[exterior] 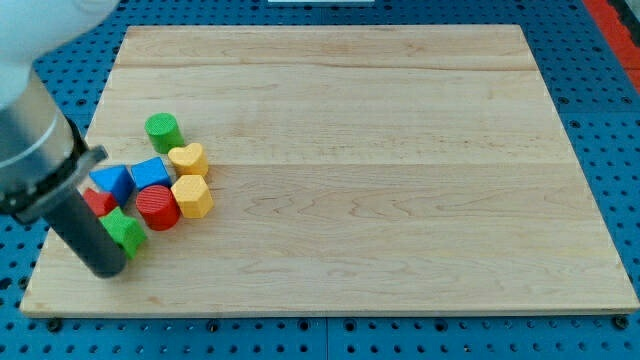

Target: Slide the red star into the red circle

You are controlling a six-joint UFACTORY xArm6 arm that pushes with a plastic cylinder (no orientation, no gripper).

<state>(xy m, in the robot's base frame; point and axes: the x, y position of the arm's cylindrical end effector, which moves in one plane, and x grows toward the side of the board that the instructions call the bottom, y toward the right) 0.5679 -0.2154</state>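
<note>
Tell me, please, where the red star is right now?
The red star sits near the board's left edge, mostly hidden behind my rod, between the blue block and the green star.

This looks like a robotics lab or test bench rather than a home or shop; the base under everything is a blue metal plate (600,150) drilled with a regular grid of holes, the sort used for bolting down equipment; on it lies a pale wooden board (380,170) serving as the working surface, plain and unmarked; a bulky robot arm (35,165), grey and black, enters from the view's left; the only loose things are small plastic toy blocks in bright colours, clustered near the board's left edge, among them a green cylinder (162,131) and a red cylinder (158,206); a strip of red (612,14) shows at the view's top right corner.
</note>
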